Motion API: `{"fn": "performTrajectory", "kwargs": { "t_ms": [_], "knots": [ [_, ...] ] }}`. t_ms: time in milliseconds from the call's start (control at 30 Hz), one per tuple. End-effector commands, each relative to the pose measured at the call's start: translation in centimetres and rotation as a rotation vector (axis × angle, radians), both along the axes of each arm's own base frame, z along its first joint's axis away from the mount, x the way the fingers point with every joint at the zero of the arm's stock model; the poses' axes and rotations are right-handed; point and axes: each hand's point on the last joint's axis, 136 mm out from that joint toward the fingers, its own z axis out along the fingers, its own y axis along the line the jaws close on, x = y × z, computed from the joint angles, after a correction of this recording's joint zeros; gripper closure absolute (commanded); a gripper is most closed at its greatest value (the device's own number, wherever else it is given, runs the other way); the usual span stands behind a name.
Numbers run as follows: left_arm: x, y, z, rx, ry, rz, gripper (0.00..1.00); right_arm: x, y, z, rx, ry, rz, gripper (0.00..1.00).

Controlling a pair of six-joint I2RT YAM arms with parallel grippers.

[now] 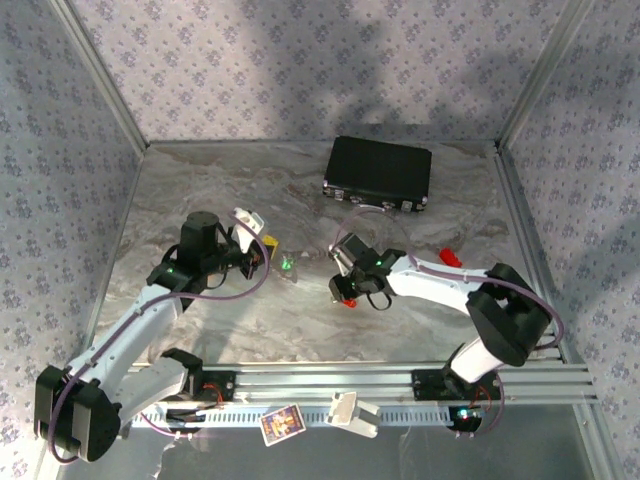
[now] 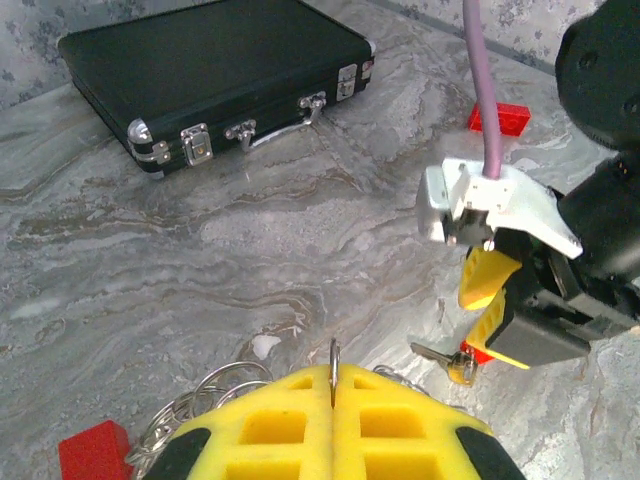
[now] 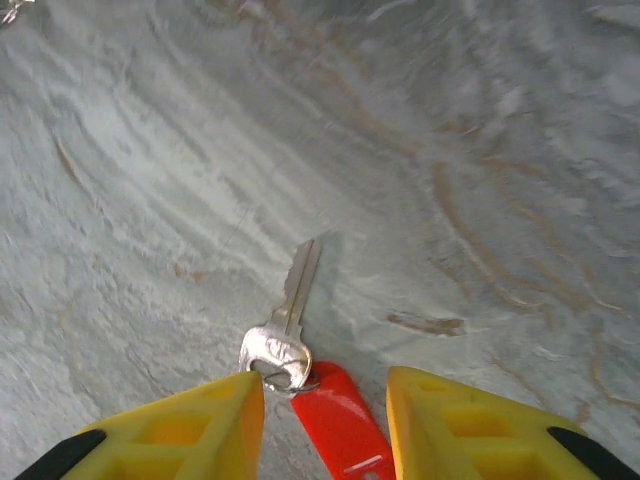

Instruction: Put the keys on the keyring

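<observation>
A silver key (image 3: 287, 325) with a red plastic tag (image 3: 340, 420) lies flat on the marble table. Its tag sits between the spread fingers of my right gripper (image 3: 325, 385), which is open and grips nothing. From the left wrist view the same key (image 2: 445, 358) shows just below the right gripper's yellow fingers (image 2: 485, 295). My left gripper (image 2: 335, 378) is shut on the keyring (image 2: 333, 358), a thin silvery ring held edge-on between the pads. More silvery loops (image 2: 185, 410) spill out to its left. In the top view the left gripper (image 1: 262, 248) and right gripper (image 1: 345, 290) face each other mid-table. A small green spot (image 1: 285, 264) lies between them.
A black rectangular case (image 1: 378, 172) lies at the back of the table, its latches towards the arms. One red block (image 1: 451, 257) sits behind the right arm, and another red block (image 2: 95, 450) lies beside the left fingers. Metal rails edge the table.
</observation>
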Motion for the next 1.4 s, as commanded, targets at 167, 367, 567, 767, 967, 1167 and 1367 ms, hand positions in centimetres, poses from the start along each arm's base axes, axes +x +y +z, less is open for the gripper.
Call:
{"fn": "performTrajectory", "kwargs": {
  "t_ms": [167,367,567,767,967,1167,1367],
  "knots": [
    [-0.4,-0.9,0.9,-0.041,-0.056,-0.061,1.00,-1.2,-0.2,-1.5,0.004,0.089,-0.023,0.62],
    [-0.3,-0.9,0.5,-0.038,-0.044,-0.060,1.00,-0.6,-1.0,-0.8,-0.003,0.117,-0.160,0.59],
    [-0.5,-0.9,0.4,-0.034,-0.050,-0.067,1.00,0.3,-1.1,0.4,-0.018,0.033,-0.061,0.62],
    [-0.7,-1.0,0.3,-0.026,-0.056,-0.084,1.00,4.2,0.6,6.2,0.063,-0.258,0.183,0.61],
    [-1.0,-1.0,-0.5,0.041,-0.023,-0.120,1.00,5.9,0.9,8.5,0.287,-0.379,0.437,0.61],
    [-1.0,-1.3,-0.4,0.028,-0.057,-0.144,1.00,2.7,-0.6,5.9,0.120,-0.458,0.870,0.61],
    [-1.0,-1.3,-1.1,0.042,-0.088,-0.138,1.00,1.5,-2.6,1.6,-0.073,-0.357,1.015,0.62]
  ]
}}
